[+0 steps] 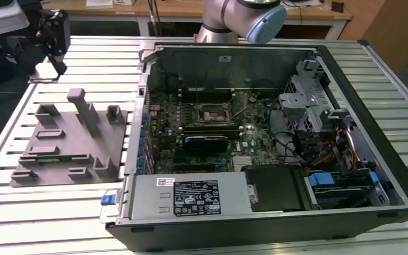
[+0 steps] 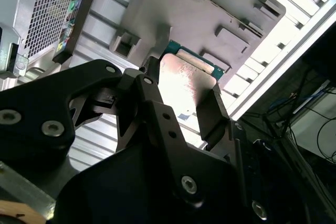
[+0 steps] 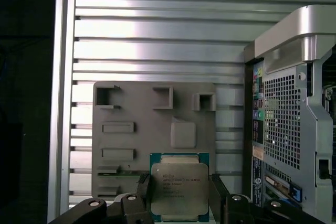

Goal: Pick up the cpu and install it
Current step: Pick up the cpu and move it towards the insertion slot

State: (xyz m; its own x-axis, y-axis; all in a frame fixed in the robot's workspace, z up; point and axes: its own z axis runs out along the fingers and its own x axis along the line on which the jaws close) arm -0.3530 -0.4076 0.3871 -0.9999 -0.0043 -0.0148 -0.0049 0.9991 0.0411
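The cpu (image 3: 179, 190) is a flat square chip with a pale silver top and a green edge, and my gripper (image 3: 181, 199) is shut on it, one dark finger on each side. In the second wrist view the cpu (image 2: 185, 80) sits between the fingers (image 2: 212, 114), held in the air over the grey plastic fixture (image 2: 173, 9). In the exterior view my gripper (image 1: 57, 50) hangs above the table's far corner on the exterior view's left, beyond the fixture (image 1: 73, 141). The open socket (image 1: 214, 112) lies on the motherboard inside the case.
The open computer case (image 1: 275, 138) lies on the slatted metal table (image 1: 41, 207), with upright walls around the motherboard. Its perforated rear panel (image 3: 291, 124) stands close beside the fixture (image 3: 152, 129). Upright posts (image 1: 83, 106) rise from the fixture. The arm's base (image 1: 239, 18) stands behind the case.
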